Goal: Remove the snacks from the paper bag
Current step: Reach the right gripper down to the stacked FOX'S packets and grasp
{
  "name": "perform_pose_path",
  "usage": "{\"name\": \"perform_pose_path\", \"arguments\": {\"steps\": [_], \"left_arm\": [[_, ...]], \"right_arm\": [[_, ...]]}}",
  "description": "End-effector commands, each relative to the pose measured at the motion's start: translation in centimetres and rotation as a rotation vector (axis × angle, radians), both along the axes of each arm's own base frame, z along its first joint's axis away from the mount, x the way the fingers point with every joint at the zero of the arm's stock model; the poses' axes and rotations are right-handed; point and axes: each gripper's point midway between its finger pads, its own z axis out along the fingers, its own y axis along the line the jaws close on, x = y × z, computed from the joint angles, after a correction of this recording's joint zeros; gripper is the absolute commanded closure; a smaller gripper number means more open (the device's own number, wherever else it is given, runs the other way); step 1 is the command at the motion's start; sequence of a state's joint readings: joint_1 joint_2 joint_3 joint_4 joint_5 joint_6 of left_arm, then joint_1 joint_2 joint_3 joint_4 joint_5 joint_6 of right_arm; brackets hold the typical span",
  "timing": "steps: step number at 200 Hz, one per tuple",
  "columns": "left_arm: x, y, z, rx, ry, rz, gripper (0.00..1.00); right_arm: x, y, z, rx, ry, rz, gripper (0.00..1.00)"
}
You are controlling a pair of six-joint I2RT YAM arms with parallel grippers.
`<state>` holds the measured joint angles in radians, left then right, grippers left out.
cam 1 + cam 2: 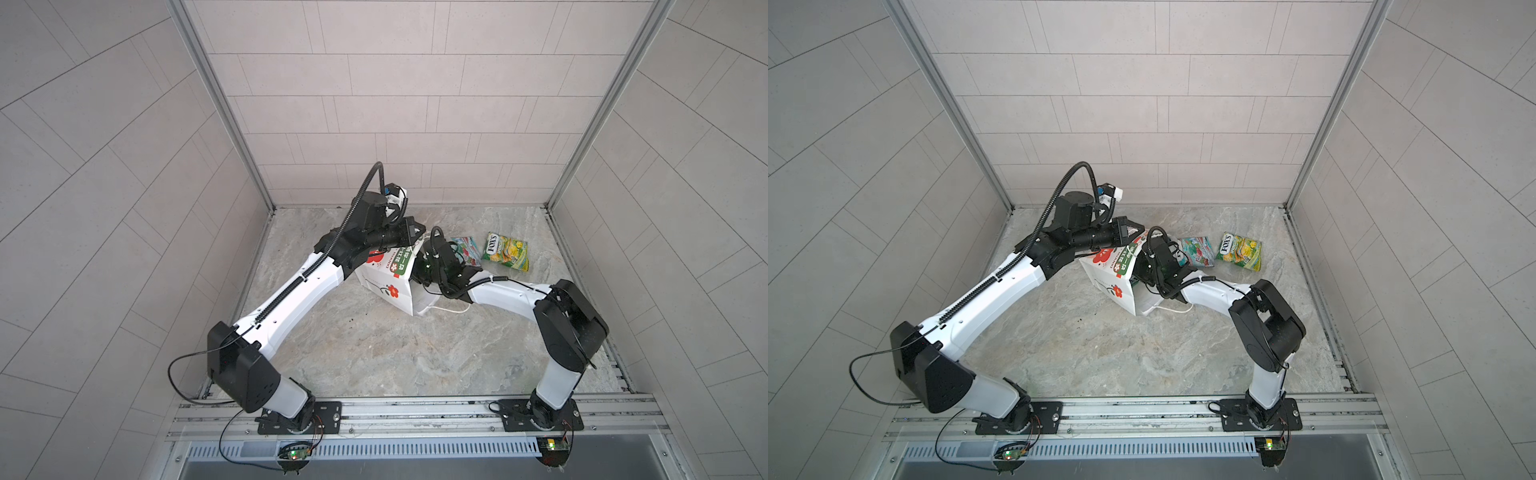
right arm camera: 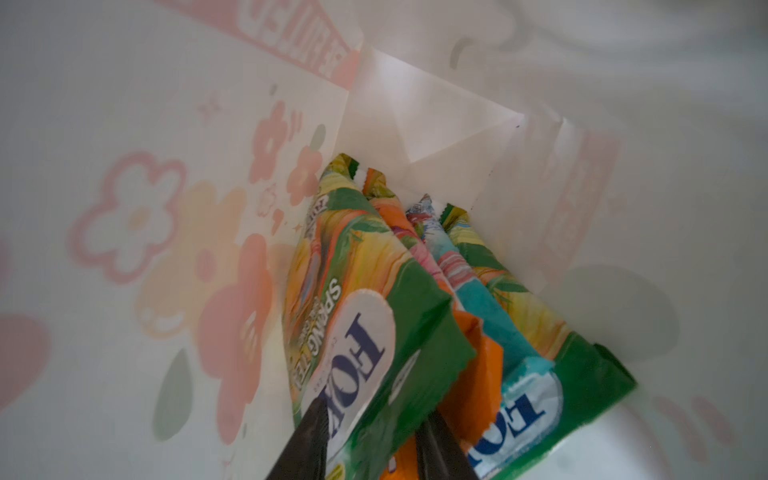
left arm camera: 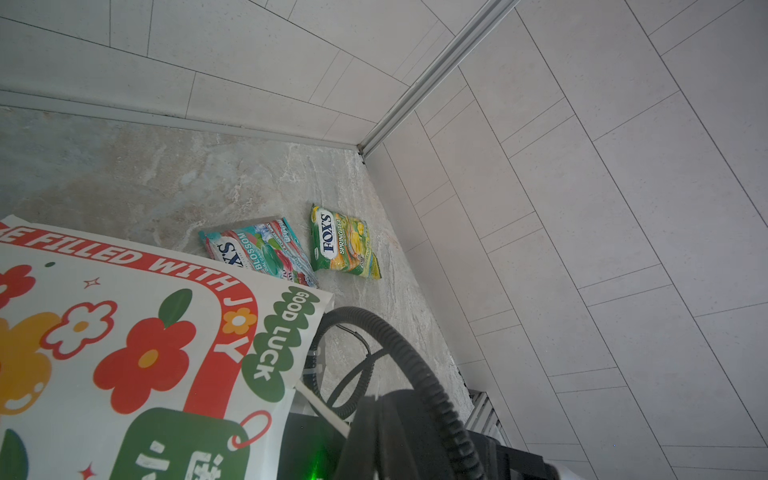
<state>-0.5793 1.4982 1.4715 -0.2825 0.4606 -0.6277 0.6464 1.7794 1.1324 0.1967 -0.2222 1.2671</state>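
Dark fingers (image 2: 308,444) of the right gripper (image 2: 374,409) sit nearest the lens in the right wrist view. They stand open over the front yellow-green packet (image 2: 353,316), a flat glossy foil rectangle marked "FOX'S". Behind it, packed side by side on edge, stand a glossy orange packet (image 2: 478,370), a teal packet (image 2: 490,324) with pink streaks and a rear yellow-green packet (image 2: 536,311). All four are inside the tall white paper bag (image 2: 124,124), whose flower print shows faintly through its walls.

In both top views the paper bag (image 1: 386,286) lies tipped on the grey marbled tabletop (image 1: 374,365). Its mouth faces the right arm and its white cord handle (image 1: 451,310) trails on the surface. The right gripper is hidden in that mouth. The left gripper (image 1: 411,237) is squeezed fully together at the bag's raised far end, apparently pinching the paper there. Just beyond the bag, two snacks lie flat on the tabletop, near each other but apart: a teal-red packet (image 1: 467,249) and a loose yellow-green packet (image 1: 505,252).
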Motion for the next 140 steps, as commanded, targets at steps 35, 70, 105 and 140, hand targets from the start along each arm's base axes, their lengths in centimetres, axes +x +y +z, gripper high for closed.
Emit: {"name": "perform_pose_path", "arguments": {"steps": [35,70,105,140], "left_arm": [[-0.6,-0.6,2.0,-0.026,-0.051,-0.039,1.00],[-0.6,-0.6,1.9,-0.024,-0.051,-0.041,1.00],[-0.7,-0.5,1.9,-0.020,-0.051,-0.038,1.00],[-0.7,0.1,1.4,0.010,-0.050,-0.013,1.00]], "right_arm": [[1.1,1.0,-0.2,0.014,0.022,-0.012,0.65],[1.5,2.0,-0.5,0.031,0.029,0.014,0.71],[1.7,2.3,-0.5,0.038,0.020,0.022,0.88],[1.5,2.3,0.0,0.030,-0.006,0.044,1.00]]}}
